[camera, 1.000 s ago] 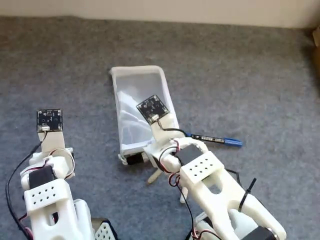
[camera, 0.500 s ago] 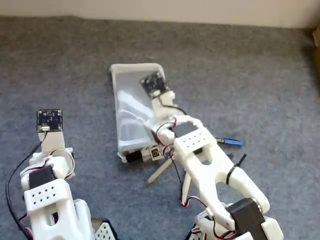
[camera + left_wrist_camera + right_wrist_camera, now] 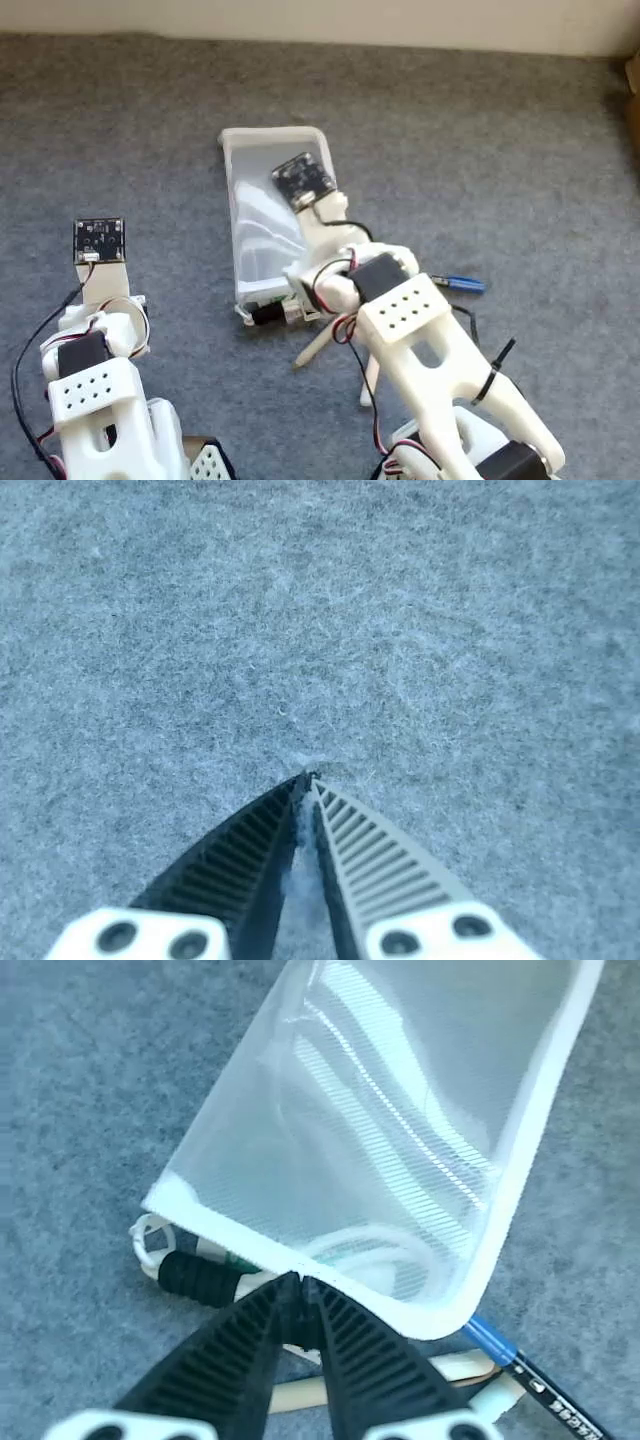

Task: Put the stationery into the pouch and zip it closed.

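Observation:
The white mesh pouch [image 3: 262,215] lies flat on the grey carpet, with its open near end toward the arms. My right arm [image 3: 400,312] stretches over that end. My right gripper [image 3: 298,1282] is shut, its tips touching the pouch's [image 3: 400,1130] white hem. I cannot tell whether it pinches the hem. A black-capped item [image 3: 200,1278] pokes out beside a white pull ring [image 3: 148,1240]. A blue-capped pen [image 3: 460,284] and a cream stick [image 3: 318,346] lie outside the pouch. My left gripper [image 3: 306,780] is shut on nothing, just above bare carpet.
Grey carpet [image 3: 500,150] spreads all around the pouch. A pale wall base [image 3: 320,20] runs along the far edge. My left arm [image 3: 95,370] stands at the near left, well apart from the pouch.
My right arm pushed forward over the pouch, then eased back a little, and the pouch slid slightly away. The left arm stayed where it was.

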Motion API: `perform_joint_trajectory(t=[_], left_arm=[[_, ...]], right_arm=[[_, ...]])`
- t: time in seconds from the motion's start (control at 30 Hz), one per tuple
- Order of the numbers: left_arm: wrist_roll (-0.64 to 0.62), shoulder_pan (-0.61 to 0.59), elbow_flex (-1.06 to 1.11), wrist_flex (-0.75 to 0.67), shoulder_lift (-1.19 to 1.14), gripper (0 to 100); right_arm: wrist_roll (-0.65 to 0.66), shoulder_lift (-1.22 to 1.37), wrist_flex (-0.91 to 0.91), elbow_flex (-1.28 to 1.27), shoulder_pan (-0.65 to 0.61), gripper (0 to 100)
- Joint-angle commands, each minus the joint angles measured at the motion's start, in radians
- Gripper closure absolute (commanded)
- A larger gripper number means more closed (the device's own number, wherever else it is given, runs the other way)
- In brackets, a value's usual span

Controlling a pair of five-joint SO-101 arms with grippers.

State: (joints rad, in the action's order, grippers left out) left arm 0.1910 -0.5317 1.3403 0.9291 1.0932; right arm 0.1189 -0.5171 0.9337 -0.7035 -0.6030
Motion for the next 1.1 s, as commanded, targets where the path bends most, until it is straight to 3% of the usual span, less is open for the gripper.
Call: perform_joint_trajectory(t=[0.0,0.27,0.57,0.9,1.07], left_arm=[[-0.012,-0.002,-0.005,-0.017,0.019,99],[-0.012,-0.002,-0.005,-0.017,0.019,99],[-0.012,-0.002,-0.005,-0.017,0.019,99],[-0.011,-0.002,-0.005,-0.017,0.019,99],[-0.011,-0.002,-0.005,-0.018,0.019,99]], right_arm=[[0.009,-0.031,0.007,-0.01,-0.041,99.3],[0.008,0.191,-0.107,-0.024,-0.025,99.3],[0.008,0.371,-0.252,0.096,0.116,99.3],[0.009,0.101,-0.174,0.076,0.104,97.6],[0.075,0.027,-0.022,0.062,-0.007,81.4]])
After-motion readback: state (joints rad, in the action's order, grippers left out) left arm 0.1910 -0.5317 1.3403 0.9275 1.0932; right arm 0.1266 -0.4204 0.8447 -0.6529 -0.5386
